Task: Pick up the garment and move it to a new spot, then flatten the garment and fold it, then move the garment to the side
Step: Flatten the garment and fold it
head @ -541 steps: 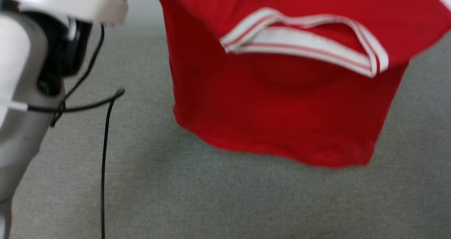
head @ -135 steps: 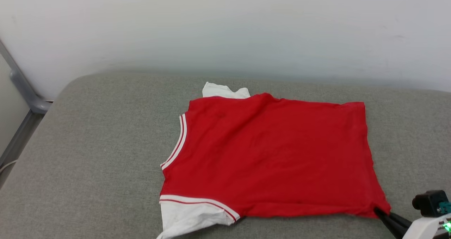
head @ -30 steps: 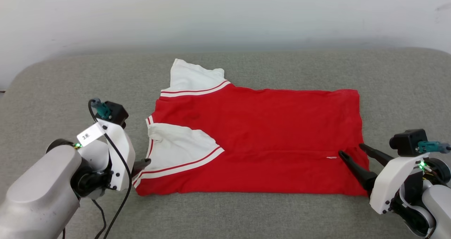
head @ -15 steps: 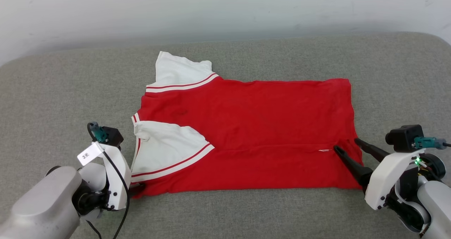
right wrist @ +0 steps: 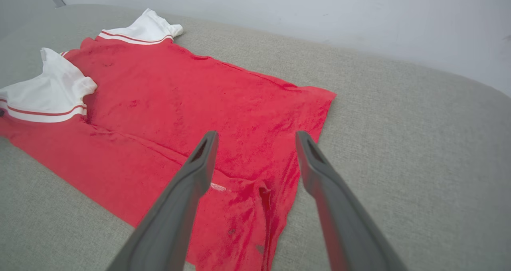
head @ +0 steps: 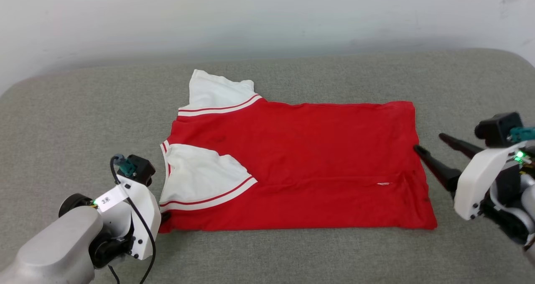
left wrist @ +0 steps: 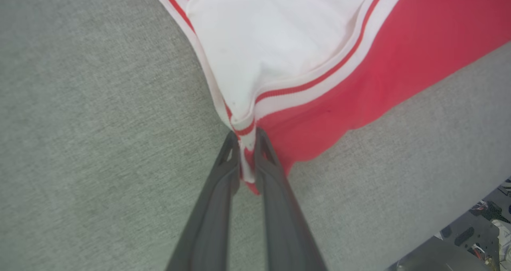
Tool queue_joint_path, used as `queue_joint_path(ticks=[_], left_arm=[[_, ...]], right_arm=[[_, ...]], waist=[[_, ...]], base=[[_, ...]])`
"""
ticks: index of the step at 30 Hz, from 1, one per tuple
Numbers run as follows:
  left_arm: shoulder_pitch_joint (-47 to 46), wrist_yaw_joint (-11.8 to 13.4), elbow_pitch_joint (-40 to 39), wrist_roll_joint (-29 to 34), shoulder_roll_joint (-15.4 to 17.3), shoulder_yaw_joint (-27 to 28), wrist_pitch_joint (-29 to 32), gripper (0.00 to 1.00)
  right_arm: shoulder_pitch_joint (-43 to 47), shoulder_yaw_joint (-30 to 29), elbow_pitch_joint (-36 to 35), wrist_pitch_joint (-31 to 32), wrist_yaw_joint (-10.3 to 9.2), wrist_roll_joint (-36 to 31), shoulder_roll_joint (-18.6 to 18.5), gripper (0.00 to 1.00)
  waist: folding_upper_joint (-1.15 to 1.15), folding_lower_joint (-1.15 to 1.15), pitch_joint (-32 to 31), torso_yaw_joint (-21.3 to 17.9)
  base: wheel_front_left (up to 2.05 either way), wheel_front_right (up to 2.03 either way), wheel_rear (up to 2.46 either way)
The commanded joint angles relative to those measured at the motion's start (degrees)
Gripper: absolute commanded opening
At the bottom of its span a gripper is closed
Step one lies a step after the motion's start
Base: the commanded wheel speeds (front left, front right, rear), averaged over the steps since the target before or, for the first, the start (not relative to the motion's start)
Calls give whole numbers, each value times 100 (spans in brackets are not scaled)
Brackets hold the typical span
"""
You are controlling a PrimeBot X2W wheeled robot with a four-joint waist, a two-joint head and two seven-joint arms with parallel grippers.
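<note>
The garment point(head: 301, 162), a red T-shirt with white sleeves, lies spread flat on the grey cushion, collar end to the left and hem to the right. One white sleeve point(head: 200, 179) is folded in over the red body. In the left wrist view my left gripper point(left wrist: 246, 137) is shut on the garment's point(left wrist: 279, 43) striped near-left corner. In the head view that gripper point(head: 165, 217) sits at the same corner. My right gripper point(head: 430, 143) stands open, just off the hem's right edge. In the right wrist view its fingers point(right wrist: 256, 135) hang above the hem of the garment point(right wrist: 179, 103), holding nothing.
The grey fabric cushion point(head: 83, 108) runs wide on all sides of the shirt, and a pale wall point(head: 250, 16) stands behind it. A black cable point(head: 144, 242) loops beside my left wrist. The cushion's near edge and some floor clutter point(left wrist: 479, 231) show in the left wrist view.
My left gripper has gone from open to shut on the shirt's near-left corner. My right gripper has drawn back from the lower hem and now sits higher, beside the hem's edge. The camera shifted slightly.
</note>
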Motion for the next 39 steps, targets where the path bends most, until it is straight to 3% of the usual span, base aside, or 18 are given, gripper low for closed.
queue_joint_path(ticks=[1, 10, 15, 27, 34, 35, 36, 39], left_arm=[[24, 0, -102, 29, 69, -16, -128, 0], [-88, 43, -658, 233, 242, -40, -519, 0], [-131, 144, -920, 331, 284, -49, -569, 0], [-186, 265, -1198, 423, 305, -34, -631, 0], [-204, 297, -1159, 425, 271, -18, -693, 0], [-194, 287, -1148, 416, 261, -18, -710, 0], [-174, 285, -1130, 403, 260, -14, -727, 0], [-70, 293, -1070, 354, 266, -4, -780, 0]], right_arm=[[-129, -6, -84, 172, -5, 34, -104, 100], [-276, 255, -385, 2156, -5, 423, -728, 100], [-136, 335, -169, 2858, -5, 514, -658, 100], [95, 118, 1014, 2689, -5, 514, 165, 100], [279, 377, 1686, 2344, -3, 541, 689, 100], [275, 410, 1720, 2280, -2, 568, 709, 33], [260, 459, 1717, 2202, 1, 578, 711, 0], [178, 504, 1668, 1926, 2, 633, 572, 0]], waist=[[0, 0, -42, 40], [0, 0, -60, 196], [0, 0, 11, 243], [0, 0, 224, 378], [0, 0, 308, 432], [0, 0, 302, 434], [0, 0, 289, 429], [0, 0, 206, 408]], base=[[0, 0, 0], [0, 0, 0], [0, 0, 0], [0, 0, 0], [0, 0, 0], [0, 0, 0], [0, 0, 0], [0, 0, 0]])
